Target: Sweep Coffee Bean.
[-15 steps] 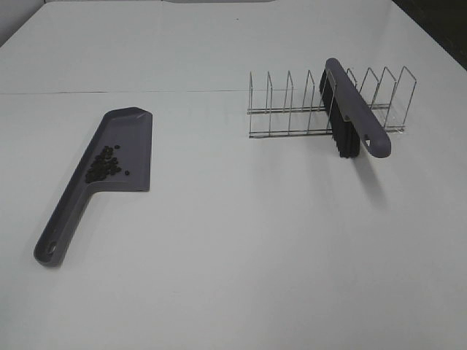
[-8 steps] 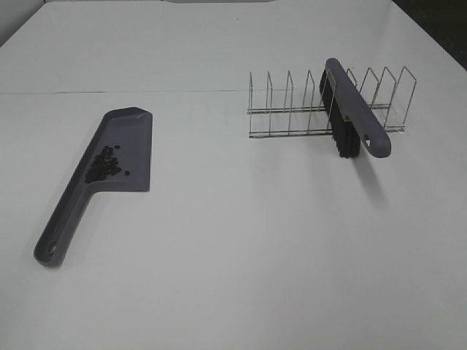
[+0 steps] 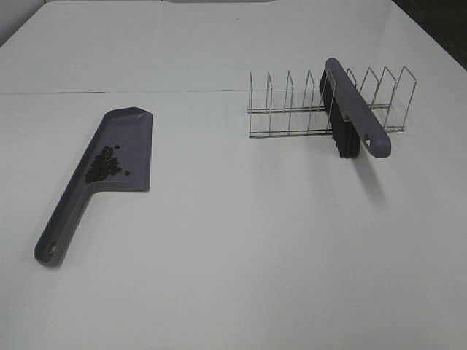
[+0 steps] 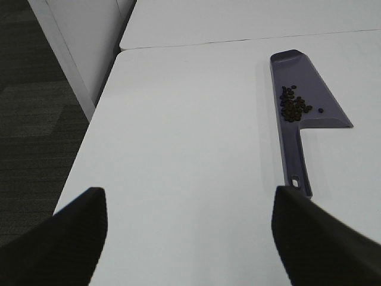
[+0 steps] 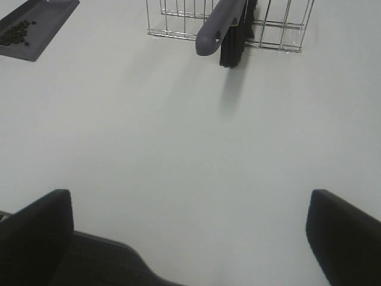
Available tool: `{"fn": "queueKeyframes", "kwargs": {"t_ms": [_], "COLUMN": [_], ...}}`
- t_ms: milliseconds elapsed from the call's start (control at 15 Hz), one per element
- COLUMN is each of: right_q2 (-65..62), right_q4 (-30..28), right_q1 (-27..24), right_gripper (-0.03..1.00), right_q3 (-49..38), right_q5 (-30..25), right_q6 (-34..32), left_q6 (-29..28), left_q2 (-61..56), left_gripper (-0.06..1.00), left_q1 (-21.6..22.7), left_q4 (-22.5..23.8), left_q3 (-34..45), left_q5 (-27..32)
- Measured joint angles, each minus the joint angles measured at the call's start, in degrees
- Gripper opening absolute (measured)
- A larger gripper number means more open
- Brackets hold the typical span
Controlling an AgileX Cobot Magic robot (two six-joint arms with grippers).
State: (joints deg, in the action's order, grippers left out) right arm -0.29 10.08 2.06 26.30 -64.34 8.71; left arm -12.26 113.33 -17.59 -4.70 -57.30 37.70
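Note:
The coffee beans (image 3: 103, 163) lie in a small heap inside the grey-purple dustpan (image 3: 133, 135), which lies flat on the white table at the left. They also show in the left wrist view (image 4: 293, 106) and the right wrist view (image 5: 16, 33). The brush (image 3: 357, 109), grey handle and black bristles, stands in the wire rack (image 3: 284, 109) at the right. My left gripper (image 4: 189, 238) is open and empty, right by the end of the dustpan's handle near the table's left edge. My right gripper (image 5: 190, 238) is open and empty, well short of the brush (image 5: 217, 24). Neither gripper shows in the exterior view.
The table's left edge (image 4: 89, 125) drops to a dark floor beside the left gripper. A seam runs across the table behind the dustpan (image 3: 109, 92). Bare white table lies between the dustpan and the rack.

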Motion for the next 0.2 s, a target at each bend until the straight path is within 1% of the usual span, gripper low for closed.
{"fn": "queueKeyframes", "kwargs": {"t_ms": [200], "right_q2": [0.00], "right_q4": [0.00], "right_q1": [0.00], "right_gripper": [0.93], "right_q3": [0.00], "right_q5": [0.00], "right_q6": [0.00], "left_q6": [0.00], "left_q2": [0.00], "left_gripper": [0.33], "left_q1": [0.00], "left_q4": [0.00], "left_q3": [0.00], "left_q5": [0.00]}}
